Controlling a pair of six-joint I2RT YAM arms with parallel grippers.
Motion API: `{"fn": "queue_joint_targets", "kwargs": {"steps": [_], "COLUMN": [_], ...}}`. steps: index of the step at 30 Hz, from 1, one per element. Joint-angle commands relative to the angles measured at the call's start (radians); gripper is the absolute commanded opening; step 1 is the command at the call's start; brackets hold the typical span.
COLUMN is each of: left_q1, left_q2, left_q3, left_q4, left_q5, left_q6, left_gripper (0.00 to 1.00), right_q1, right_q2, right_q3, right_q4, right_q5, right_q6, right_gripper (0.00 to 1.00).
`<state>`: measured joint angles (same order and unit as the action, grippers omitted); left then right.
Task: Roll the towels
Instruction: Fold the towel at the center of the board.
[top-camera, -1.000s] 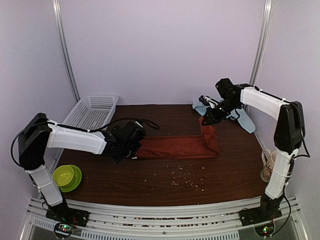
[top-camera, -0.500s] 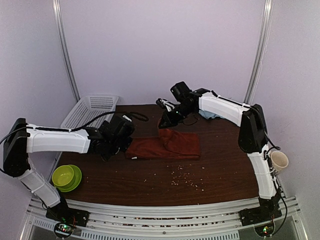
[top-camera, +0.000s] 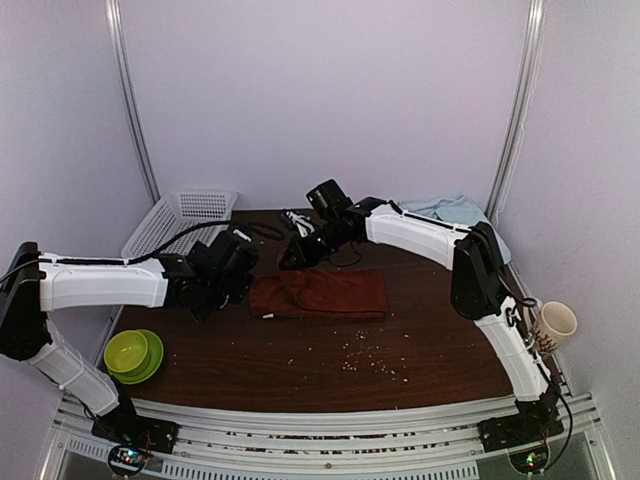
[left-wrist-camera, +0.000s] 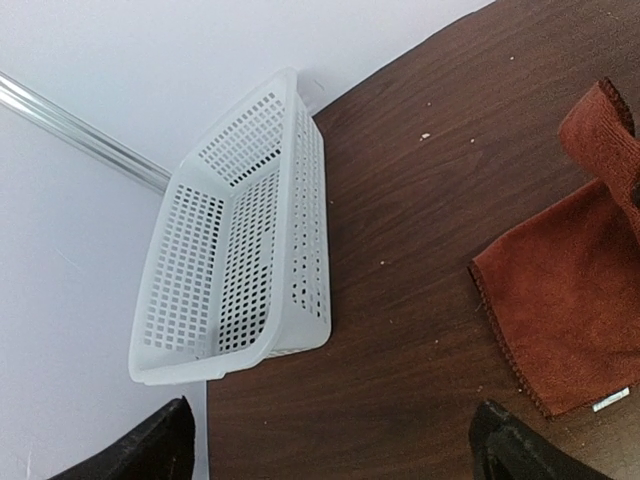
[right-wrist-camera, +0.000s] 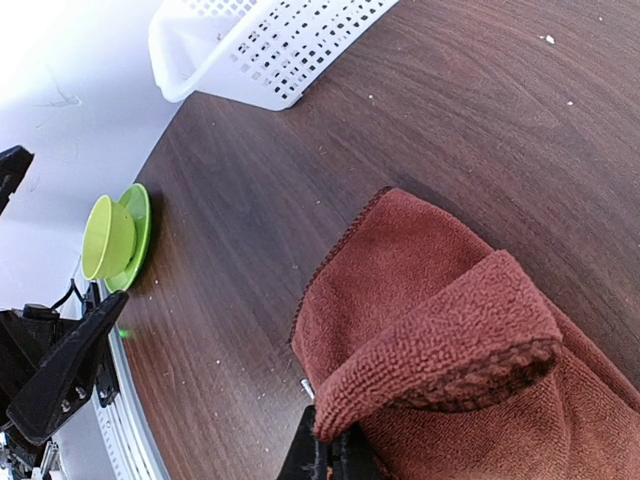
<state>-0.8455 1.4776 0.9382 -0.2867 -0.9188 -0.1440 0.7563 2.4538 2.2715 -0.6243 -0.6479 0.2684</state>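
Observation:
The rust-red towel (top-camera: 330, 295) lies mid-table, doubled over on itself. My right gripper (top-camera: 297, 256) hangs over its left part, shut on a folded edge of the cloth, which bulges above the closed fingertips (right-wrist-camera: 335, 462) in the right wrist view; the rest of the red towel (right-wrist-camera: 430, 290) spreads beneath. My left gripper (top-camera: 213, 295) is open just left of the towel, well above the table. In its wrist view bare wood lies between the wide-apart gripper (left-wrist-camera: 330, 462) and the towel's left end (left-wrist-camera: 575, 320). The pale light-blue towel (top-camera: 447, 208) lies crumpled at the back right corner.
A white perforated basket (top-camera: 185, 222) stands at the back left, close to my left arm. A green bowl on a green plate (top-camera: 133, 352) sits at the front left. A mug (top-camera: 553, 325) stands at the right edge. Crumbs (top-camera: 370, 360) dot the front of the table.
My right gripper has carried the red towel's right end leftward across the table, folding the towel over itself. The left arm has drawn back a little to the left.

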Motion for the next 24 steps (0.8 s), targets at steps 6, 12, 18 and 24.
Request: {"fn": "queue_joint_targets", "kwargs": {"steps": [6,12,18,24], "left_q1": [0.018,0.020,0.030,0.071], "left_q2": [-0.009,-0.007,0.011,0.035], "left_q3": [-0.007,-0.016,-0.031,-0.057], "left_q4": [-0.014,-0.028,0.001,0.122], "left_q5": [-0.030,-0.007,0.062,0.262], "left_q6": [-0.019,-0.037,-0.044,-0.035], "left_gripper": [0.98,0.98,0.98,0.98], "right_q1": [0.026,0.057,0.067,0.034], "right_q2": [0.075,0.125,0.103,-0.005], "right_q3": [0.029,0.029,0.045,0.038], "right_q4": [0.145,0.190,0.222,0.236], "right_q5": [-0.032,-0.062,-0.206,-0.280], "right_q6": [0.076,0.101,0.126,0.123], "right_gripper": [0.00,0.11,0.43,0.53]}}
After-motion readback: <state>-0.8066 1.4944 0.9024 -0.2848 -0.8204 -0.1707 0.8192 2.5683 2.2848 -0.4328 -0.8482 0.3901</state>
